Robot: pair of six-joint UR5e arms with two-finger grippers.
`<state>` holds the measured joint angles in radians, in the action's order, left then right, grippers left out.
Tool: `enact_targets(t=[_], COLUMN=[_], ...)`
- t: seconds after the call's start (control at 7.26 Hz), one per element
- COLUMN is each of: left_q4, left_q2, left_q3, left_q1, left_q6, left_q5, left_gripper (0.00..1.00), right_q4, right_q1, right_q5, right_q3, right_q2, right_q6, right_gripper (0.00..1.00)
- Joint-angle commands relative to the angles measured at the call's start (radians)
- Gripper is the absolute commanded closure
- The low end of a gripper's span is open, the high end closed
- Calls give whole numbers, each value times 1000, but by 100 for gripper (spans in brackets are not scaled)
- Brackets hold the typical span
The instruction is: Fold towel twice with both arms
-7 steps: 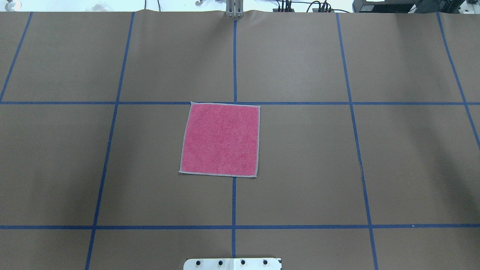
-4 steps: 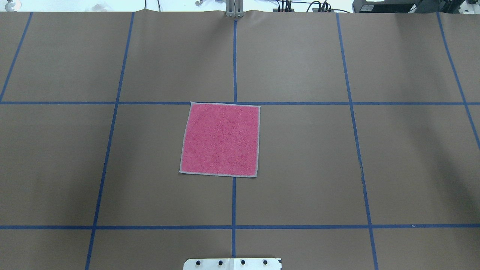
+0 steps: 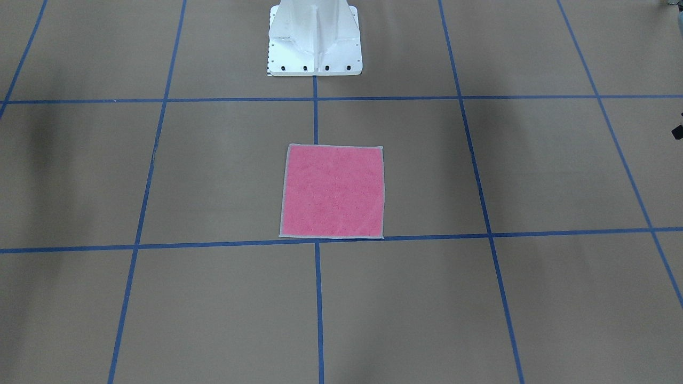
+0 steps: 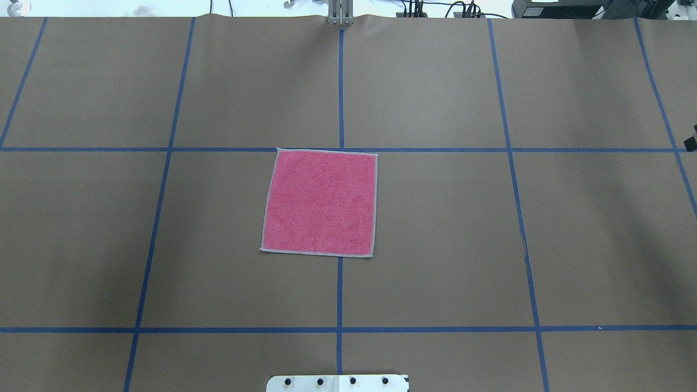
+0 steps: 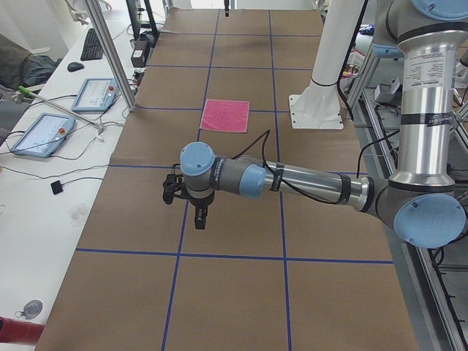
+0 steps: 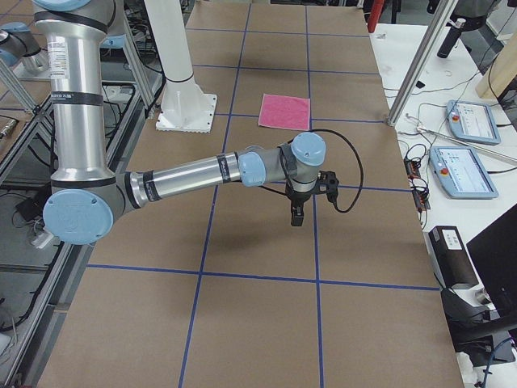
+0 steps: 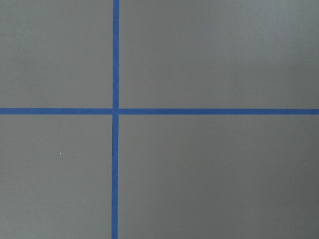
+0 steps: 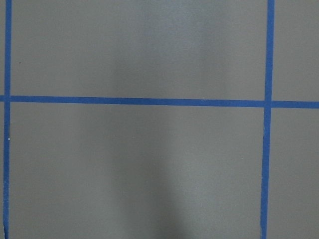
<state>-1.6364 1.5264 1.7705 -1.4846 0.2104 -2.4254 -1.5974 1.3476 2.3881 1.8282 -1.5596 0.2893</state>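
The towel (image 4: 320,202) lies flat and unfolded at the table's middle, pink face up with light grey edging; it also shows in the front view (image 3: 332,191) and both side views (image 5: 224,115) (image 6: 284,111). My left gripper (image 5: 201,218) hangs over bare table far from the towel, fingers pointing down. My right gripper (image 6: 296,218) hangs likewise at the opposite end. Neither touches the towel. I cannot tell whether either is open or shut. Both wrist views show only brown table and blue tape.
The white pedestal base (image 3: 315,42) stands at the robot's side of the table, close to the towel. Blue tape lines (image 4: 340,81) grid the brown table. Tablets (image 5: 40,135) (image 6: 464,170) and metal posts (image 5: 110,51) stand beyond the far edge.
A small black piece of the right arm has come in at the overhead view's right edge. The towel has not moved.
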Motion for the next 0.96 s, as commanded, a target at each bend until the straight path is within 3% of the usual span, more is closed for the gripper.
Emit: enact_targets(t=[0.0, 0.41, 0.55, 0.83], left_q4=[-2, -2, 0, 0], left_q2=[-9, -9, -9, -9], left_q3=[13, 10, 9, 6], left_q1=[1, 1, 1, 1], left_q6=[0, 1, 3, 3], left_q5=[-1, -1, -1, -1], left_gripper=[0, 0, 0, 0], right_q4=[115, 408, 430, 433], right_q1=[-100, -339, -408, -627], right_q5=[-4, -35, -64, -269], right_q3=[54, 82, 86, 114], right_q2=[-2, 21, 67, 160], right_q6=[251, 731, 863, 1141], right_gripper=[0, 0, 0, 0])
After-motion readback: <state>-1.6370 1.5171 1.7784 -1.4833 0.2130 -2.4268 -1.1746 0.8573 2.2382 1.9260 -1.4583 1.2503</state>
